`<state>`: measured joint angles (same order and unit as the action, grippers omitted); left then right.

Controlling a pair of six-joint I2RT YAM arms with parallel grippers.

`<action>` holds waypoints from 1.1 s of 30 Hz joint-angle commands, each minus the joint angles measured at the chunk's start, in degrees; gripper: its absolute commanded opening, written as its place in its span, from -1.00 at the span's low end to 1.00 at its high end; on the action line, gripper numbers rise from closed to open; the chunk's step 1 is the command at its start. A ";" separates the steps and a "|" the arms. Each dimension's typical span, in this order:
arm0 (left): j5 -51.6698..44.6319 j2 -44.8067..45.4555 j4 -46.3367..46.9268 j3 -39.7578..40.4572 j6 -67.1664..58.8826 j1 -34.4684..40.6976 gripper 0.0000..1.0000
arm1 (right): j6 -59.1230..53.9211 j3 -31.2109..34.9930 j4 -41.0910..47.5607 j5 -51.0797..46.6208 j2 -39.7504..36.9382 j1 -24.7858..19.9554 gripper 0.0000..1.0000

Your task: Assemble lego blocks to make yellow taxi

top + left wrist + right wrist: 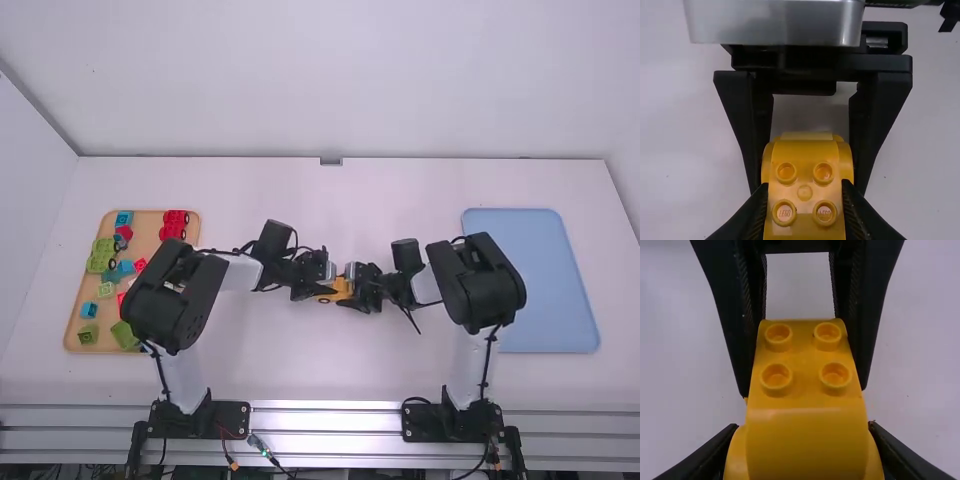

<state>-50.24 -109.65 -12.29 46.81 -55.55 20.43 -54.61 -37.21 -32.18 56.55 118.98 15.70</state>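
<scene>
Well L of the yellow taxi body point(342, 289), wood tray point(147, 232) w/ assorted blocks point(101, 254) on the desk point(320, 370). Just L of the body, my L claw point(328, 290) grips its sides. Body's btwn my claws. Just R of it, my R claw point(352, 291) grips it too. Well R: blue tray point(540, 285).

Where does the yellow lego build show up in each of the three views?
High view: the yellow lego build is near the middle of the picture.
Left wrist view: the build, studs showing, is between the fingers of the left gripper.
Right wrist view: the build is between the fingers of the right gripper.
Shared landmark: the two grippers, meeting at the build from opposite ends.
</scene>
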 commanded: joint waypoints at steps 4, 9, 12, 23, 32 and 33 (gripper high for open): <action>8.96 -4.04 1.86 -2.93 0.83 3.34 -0.90 | 0.33 0.04 0.09 -1.07 1.03 0.85 0.17; 8.72 -4.04 2.60 -1.84 1.09 2.99 -0.74 | 0.33 0.04 0.11 -1.07 1.03 0.85 0.17; 9.01 -4.04 3.17 -1.16 1.95 3.30 -0.14 | 0.31 0.04 0.09 -1.07 1.03 0.85 0.17; 9.14 -4.04 4.09 -0.52 1.75 2.82 -0.40 | 0.74 0.04 0.09 -1.07 1.03 0.85 0.17; 9.20 -2.89 4.02 -0.52 1.79 2.82 -0.21 | 0.74 0.04 0.13 -1.09 1.03 0.85 0.17; 9.16 -2.73 4.17 -0.52 1.77 2.82 -0.20 | 0.76 0.04 0.13 -1.07 1.03 0.85 0.17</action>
<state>-45.98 -110.76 -9.76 48.25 -54.00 22.57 -54.59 -37.15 -32.29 56.53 118.98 16.27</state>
